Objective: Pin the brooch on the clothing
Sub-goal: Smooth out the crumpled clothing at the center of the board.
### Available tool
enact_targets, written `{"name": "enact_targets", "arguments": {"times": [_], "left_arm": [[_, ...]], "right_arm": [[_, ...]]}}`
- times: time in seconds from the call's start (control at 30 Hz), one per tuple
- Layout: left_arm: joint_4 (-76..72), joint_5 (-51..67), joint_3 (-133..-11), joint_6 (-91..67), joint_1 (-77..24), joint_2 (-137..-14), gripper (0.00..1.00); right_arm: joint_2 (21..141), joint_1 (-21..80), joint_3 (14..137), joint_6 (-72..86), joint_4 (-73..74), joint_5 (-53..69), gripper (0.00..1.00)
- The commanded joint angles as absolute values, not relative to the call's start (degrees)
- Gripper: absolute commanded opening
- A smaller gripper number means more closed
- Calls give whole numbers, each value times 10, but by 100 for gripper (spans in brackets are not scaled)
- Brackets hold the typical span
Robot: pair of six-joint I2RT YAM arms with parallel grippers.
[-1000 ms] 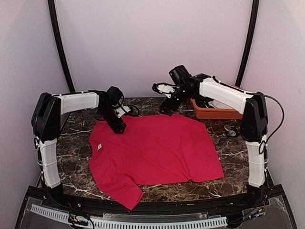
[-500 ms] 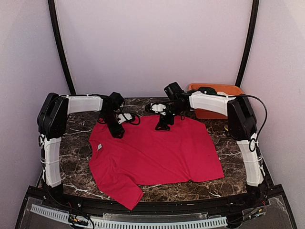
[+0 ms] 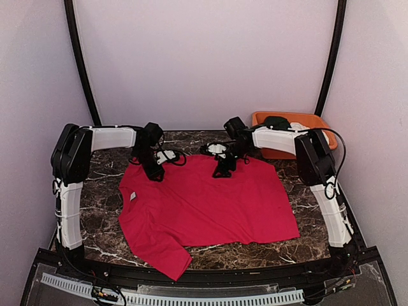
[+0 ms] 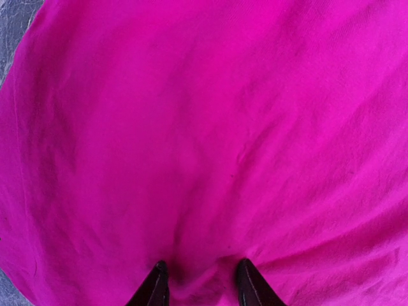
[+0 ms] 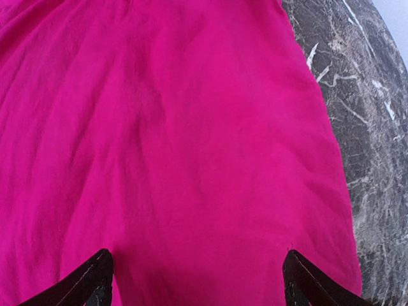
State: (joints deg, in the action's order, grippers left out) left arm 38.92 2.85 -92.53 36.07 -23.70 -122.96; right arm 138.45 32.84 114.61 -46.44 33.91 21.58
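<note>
My left gripper (image 4: 203,285) presses on the shirt (image 3: 210,204) near its far left corner, jaws narrow, a fold raised between them; pinched or not, I cannot tell. My right gripper (image 5: 197,280), jaws spread wide, stands over the far edge. The shirt lies flat on the table (image 3: 102,197).

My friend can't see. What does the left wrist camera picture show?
A bright red T-shirt fills nearly the whole picture. At the bottom, two dark fingers press into it, with cloth puckered between them. A sliver of marble table shows at the top left.

Left arm (image 3: 113,136) and right arm (image 3: 280,138) reach forward, wrists down; left hand (image 4: 201,280) narrowly parted, right hand (image 5: 196,271) spread wide
</note>
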Motion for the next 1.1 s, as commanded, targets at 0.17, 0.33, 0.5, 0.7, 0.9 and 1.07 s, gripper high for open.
{"name": "enact_targets", "arguments": {"times": [0.17, 0.33, 0.5, 0.7, 0.9, 1.07], "left_arm": [[406, 29, -913, 369, -233, -1253, 27], [413, 37, -918, 366, -233, -1259, 21], [419, 36, -928, 358, -233, -1259, 2], [426, 22, -944, 341, -233, -1253, 1], [417, 7, -938, 305, -234, -1219, 1], [382, -15, -892, 299, -243, -1155, 1]], "right_arm": [[1404, 321, 1134, -470, 372, 213, 83], [1407, 320, 1131, -478, 382, 222, 46], [1397, 319, 1128, -490, 395, 251, 9], [1376, 317, 1129, -500, 403, 268, 0], [1344, 314, 1125, -499, 403, 279, 0], [1324, 314, 1124, -496, 393, 277, 0]]}}
